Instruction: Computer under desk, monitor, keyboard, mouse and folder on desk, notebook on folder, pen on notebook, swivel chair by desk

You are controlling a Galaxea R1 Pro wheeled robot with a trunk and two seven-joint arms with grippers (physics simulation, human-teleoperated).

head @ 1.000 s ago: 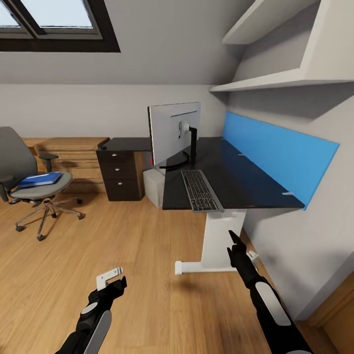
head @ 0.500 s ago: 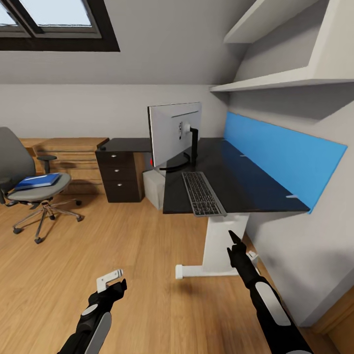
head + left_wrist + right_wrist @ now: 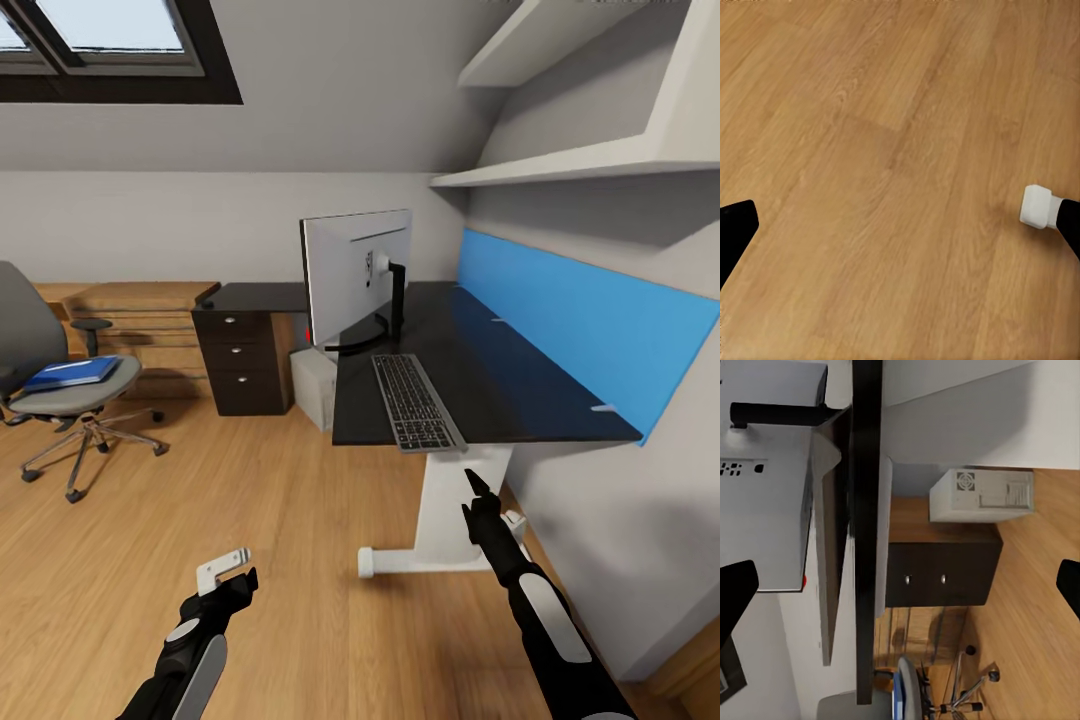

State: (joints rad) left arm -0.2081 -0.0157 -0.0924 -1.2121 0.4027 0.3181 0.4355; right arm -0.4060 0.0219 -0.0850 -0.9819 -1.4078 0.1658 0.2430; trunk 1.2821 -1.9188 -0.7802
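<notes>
The folder [image 3: 72, 373] is seen lying flat on the seat of the swivel chair [image 3: 60, 385], at the left edge of the head view and well apart from the desk [image 3: 470, 375]. Across the last second the whole picture has shifted: the chair has slid further toward the left edge and the desk has grown slightly larger, which is read as the camera and base being moved toward the desk, not as any move of the things. Nothing of the task appears to have been handled in that time. The keyboard [image 3: 414, 402] lies on the desk just before the monitor [image 3: 355, 277], overhanging the near edge, and the computer [image 3: 313, 380] stands under the desk.

The left claw [image 3: 226, 570] is held low over the floor, spread and empty, well apart from the folder. The right claw [image 3: 474, 488] is held near the desk's white pedestal; in the right wrist view its fingertips are seen spread, holding nothing.
</notes>
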